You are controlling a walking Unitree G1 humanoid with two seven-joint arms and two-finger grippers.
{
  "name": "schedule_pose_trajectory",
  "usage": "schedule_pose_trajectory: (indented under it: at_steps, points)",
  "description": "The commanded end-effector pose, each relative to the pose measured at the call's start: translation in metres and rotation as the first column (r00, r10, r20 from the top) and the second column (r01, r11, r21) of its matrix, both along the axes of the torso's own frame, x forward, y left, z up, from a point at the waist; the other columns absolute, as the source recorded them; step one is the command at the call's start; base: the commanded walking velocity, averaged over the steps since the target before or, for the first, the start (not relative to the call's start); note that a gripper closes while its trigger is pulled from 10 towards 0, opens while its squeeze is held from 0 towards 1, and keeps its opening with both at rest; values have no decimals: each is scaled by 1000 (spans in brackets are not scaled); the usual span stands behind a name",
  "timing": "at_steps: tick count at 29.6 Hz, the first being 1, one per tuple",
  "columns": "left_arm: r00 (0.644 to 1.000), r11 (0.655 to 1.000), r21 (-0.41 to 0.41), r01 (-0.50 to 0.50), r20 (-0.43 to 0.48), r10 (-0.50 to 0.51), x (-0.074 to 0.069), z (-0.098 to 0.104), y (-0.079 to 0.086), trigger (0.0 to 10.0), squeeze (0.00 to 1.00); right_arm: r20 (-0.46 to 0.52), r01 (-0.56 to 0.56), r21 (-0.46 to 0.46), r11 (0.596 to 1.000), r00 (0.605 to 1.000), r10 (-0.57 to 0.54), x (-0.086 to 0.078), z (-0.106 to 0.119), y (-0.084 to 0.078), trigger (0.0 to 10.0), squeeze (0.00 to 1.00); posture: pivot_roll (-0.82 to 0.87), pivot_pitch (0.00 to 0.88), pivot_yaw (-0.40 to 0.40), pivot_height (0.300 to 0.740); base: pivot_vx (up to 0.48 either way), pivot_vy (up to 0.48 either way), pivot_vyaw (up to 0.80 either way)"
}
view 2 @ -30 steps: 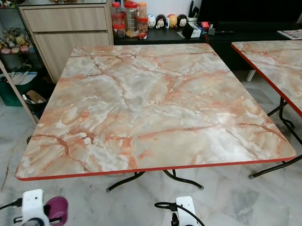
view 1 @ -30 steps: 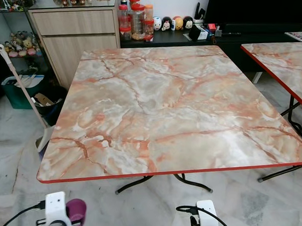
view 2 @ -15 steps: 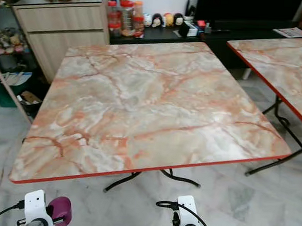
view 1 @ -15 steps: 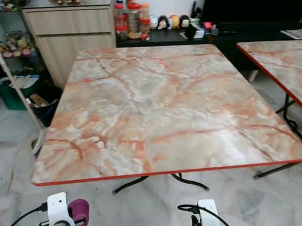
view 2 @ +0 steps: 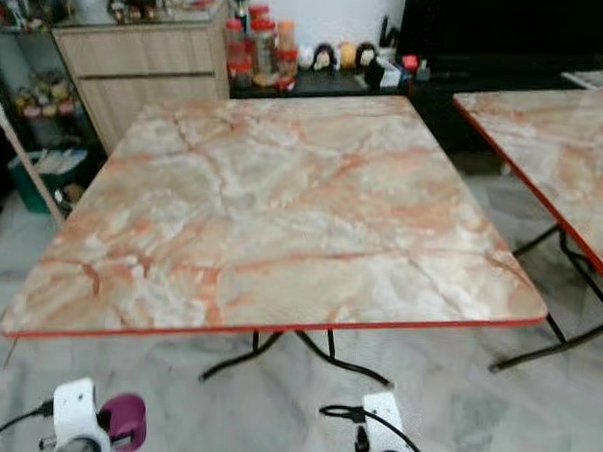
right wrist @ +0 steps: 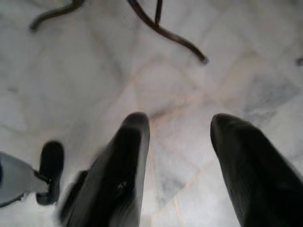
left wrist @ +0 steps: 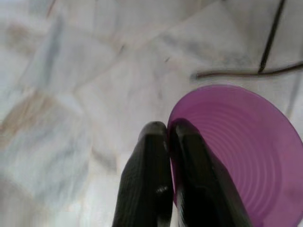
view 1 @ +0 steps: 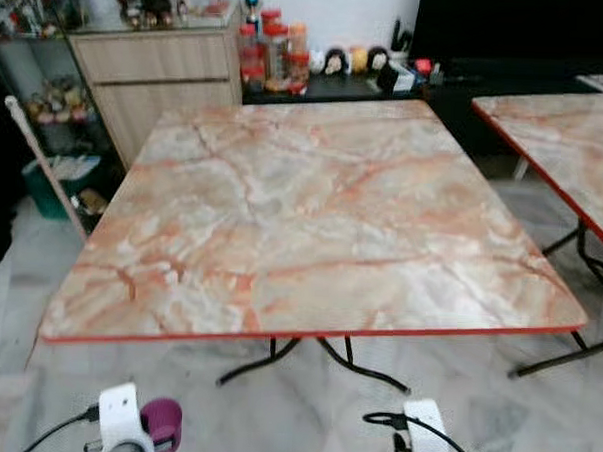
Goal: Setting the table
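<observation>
Left fingers [left wrist: 163, 137] pinch the purple cup's [left wrist: 236, 146] rim; right fingers [right wrist: 135, 137] spread, empty.

Right gripper [right wrist: 177, 130] fingers spread above marble floor [right wrist: 94, 71].

We count 2 marble-look tables [view 1: 312, 206] [view 1: 570, 148], 1 purple cup [left wrist: 246, 151], 1 wooden cabinet [view 1: 163, 80], approx. 4 red-lidded jars [view 1: 271, 55], 2 grippers, left [left wrist: 168, 137] & right [right wrist: 182, 132], & a few small figurines [view 1: 347, 60], no. unclear
</observation>
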State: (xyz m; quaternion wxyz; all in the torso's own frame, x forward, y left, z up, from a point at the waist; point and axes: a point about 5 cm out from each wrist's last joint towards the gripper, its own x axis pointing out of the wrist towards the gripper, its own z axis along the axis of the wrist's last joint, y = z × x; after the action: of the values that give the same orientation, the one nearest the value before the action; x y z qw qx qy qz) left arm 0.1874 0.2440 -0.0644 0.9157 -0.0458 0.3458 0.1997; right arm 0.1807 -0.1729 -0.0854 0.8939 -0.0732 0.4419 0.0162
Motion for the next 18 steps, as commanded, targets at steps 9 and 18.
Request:
schedule_pose_trajectory:
  at_steps: [9, 18]
  points:
    - [1000, 1000, -30, -4, 0, 4, 0, -3, -10, 10000, 0, 5, 7, -3, 1000, 1000, -7, 3, 2, -5, 10000, 0, 63, 1, 5, 740, 0, -451, 0]
    - [1000, 999, -48, -12, 4, 12, -1, -5, -15, 10000, 0, 14, 11, -5, 1000, 1000, -11, 5, 3, -10, 10000, 0, 53, 6, -7, 740, 0, -452, 0]
